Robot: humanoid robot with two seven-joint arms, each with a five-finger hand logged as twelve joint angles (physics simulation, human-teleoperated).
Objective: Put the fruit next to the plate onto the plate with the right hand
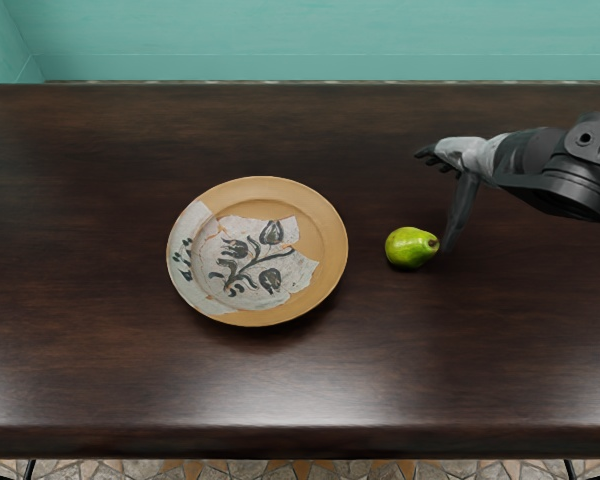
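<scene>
Coming in from the right edge of the frame, my right hand point(458, 172) hangs above the table point(300, 380) at the right, a little above centre. Its fingers are spread and hold nothing. One long finger point(462, 205) points down at a slant, and its tip ends just beside the narrow end of the pear point(411, 247). I cannot tell whether the tip touches it. My other fingers stick out to the left, higher up and clear of the fruit.

The pear is green and lies on its side on the dark wood, right of centre, with its narrow end facing right. It sits just right of the plate point(325, 225) with a strip of bare table between them. The plate lies flat at the centre of the frame. It has a tan rim and a dark flower painted on a pale, cracked-looking middle.
</scene>
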